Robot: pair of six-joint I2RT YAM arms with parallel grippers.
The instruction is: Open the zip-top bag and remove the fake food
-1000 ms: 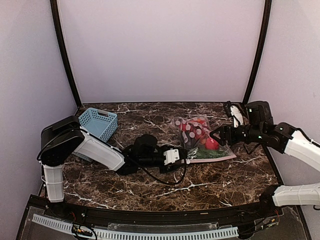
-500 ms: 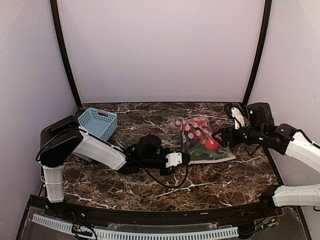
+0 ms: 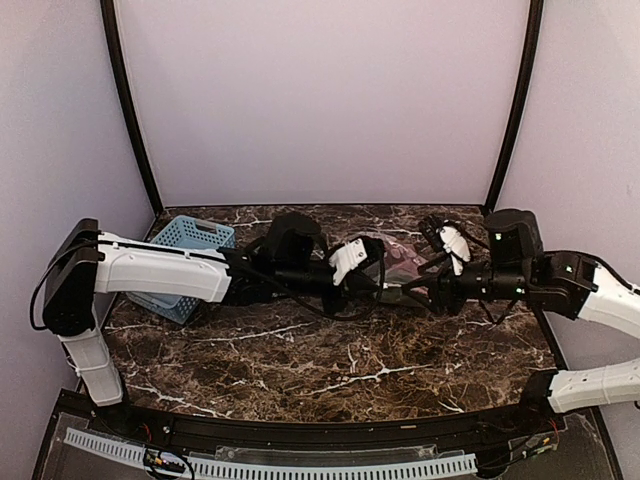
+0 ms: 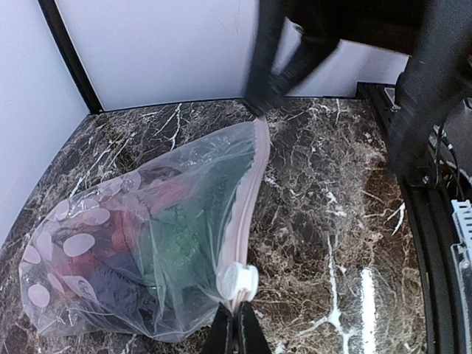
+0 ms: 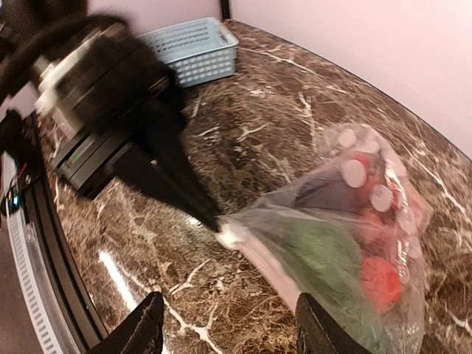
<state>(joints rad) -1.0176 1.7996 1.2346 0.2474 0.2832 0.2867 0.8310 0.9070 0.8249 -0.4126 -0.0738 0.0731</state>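
The zip-top bag [image 4: 147,243] is a clear pouch with a pale zip strip [image 4: 251,192] and a white slider [image 4: 237,282]. My left gripper [image 4: 237,332] is shut on the strip's end just below the slider. In the top view the bag [image 3: 400,268] sits between both grippers, mostly hidden. The fake food is inside: a green piece [image 5: 324,258], a red piece [image 5: 380,280] and a dark piece [image 5: 332,195]. My right gripper [image 5: 230,299] is open wide, its fingers either side of the strip's far end; one fingertip [image 4: 259,99] is right at that end.
The blue lattice basket [image 3: 190,255] stands at the back left of the marble table, behind the left arm, and also shows in the right wrist view [image 5: 195,48]. The table's front edge rail runs some way in front of the grippers.
The left arm has risen, taking the bag's zip end with it. The right gripper has moved left, toward the strip's other end.
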